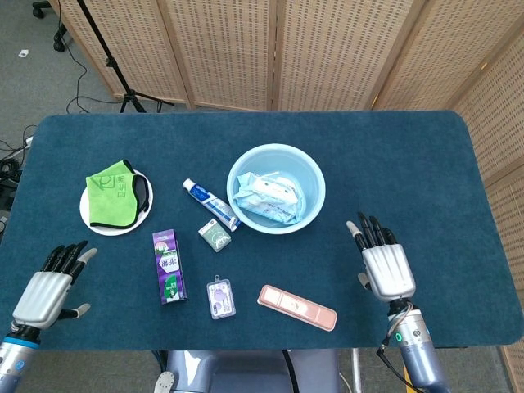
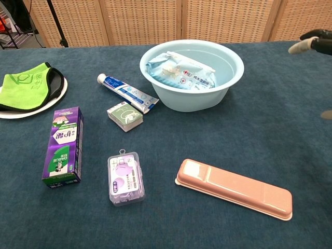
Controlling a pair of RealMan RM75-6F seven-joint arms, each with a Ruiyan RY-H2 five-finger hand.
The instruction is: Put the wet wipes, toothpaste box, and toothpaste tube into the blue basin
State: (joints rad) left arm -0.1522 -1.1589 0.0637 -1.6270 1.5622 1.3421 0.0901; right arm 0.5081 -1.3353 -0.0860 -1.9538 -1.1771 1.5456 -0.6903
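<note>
- Blue basin (image 1: 313,214) sits at the middle of the teal-covered table (image 1: 409,155), with the wet wipes pack (image 1: 270,195) lying inside it.
- Just left of the basin, the toothpaste tube (image 1: 210,204) lies flat on the cloth, its near end close to the basin wall.
- Nearer and further left, the purple toothpaste box (image 1: 167,266) lies flat, well apart from the basin.
- Between tube and box rests a small green-and-white box (image 1: 215,235); a clear purple floss-pick case (image 1: 220,297) and a pink oblong case (image 1: 297,307) lie along the near edge.
- On the far left, a white plate (image 1: 83,208) carries a green cloth (image 1: 113,192).
- Right hand (image 1: 383,260) hovers over the near right of the table, fingers spread, holding nothing.
- Left hand (image 1: 51,283) hangs at the near left corner, fingers apart, likewise empty.
</note>
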